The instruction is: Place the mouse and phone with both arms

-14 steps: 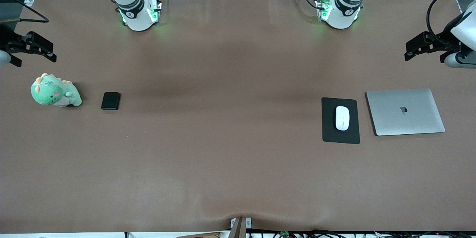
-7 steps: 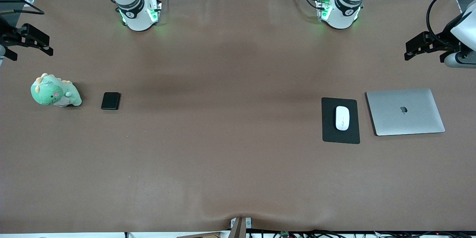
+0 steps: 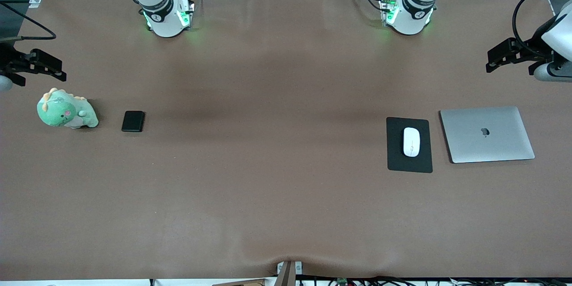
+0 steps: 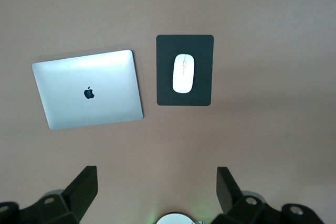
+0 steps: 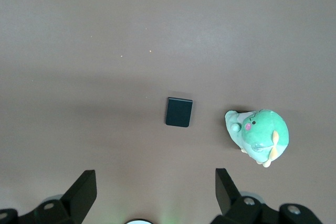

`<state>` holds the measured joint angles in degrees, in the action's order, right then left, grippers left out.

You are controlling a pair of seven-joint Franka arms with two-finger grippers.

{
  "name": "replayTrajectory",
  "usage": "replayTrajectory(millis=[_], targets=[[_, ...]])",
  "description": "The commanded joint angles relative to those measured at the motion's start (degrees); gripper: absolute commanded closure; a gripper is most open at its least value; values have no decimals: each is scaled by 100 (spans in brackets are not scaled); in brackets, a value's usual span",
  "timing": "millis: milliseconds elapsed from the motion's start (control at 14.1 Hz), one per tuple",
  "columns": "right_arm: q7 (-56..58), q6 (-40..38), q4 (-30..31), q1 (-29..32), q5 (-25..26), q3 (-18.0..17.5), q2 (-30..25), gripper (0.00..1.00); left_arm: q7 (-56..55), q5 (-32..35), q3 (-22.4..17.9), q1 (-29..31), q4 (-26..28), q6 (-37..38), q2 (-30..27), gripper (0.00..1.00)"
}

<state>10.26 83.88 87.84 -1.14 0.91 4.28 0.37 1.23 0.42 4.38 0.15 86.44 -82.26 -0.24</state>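
Front view: both claws hang released over the table (image 3: pixel 277 178), left claw (image 3: pixel 491 60) above the laptop, right claw (image 3: pixel 60 71) above the toy.

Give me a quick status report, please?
Left gripper open, high over table. Right gripper open, above toy. Mouse on pad, phone beside toy. Nothing blocking.

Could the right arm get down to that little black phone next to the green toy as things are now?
Probably yes. The right gripper hangs open over the table's right-arm end, holding nothing. The phone lies flat with nothing on it, and the plush dinosaur beside it sits apart, leaving room.
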Motion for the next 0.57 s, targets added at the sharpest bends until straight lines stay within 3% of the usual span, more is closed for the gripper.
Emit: replayTrajectory(millis=[0, 498], targets=[[-33, -179, -92, 43, -81, -50, -55, 0, -70, -51, 20, 29, -84, 96, 7, 0], [-42, -285, -276, -1, -179, -182, -55, 0, -167, -42, 20, 38, -66, 88, 24, 0]])
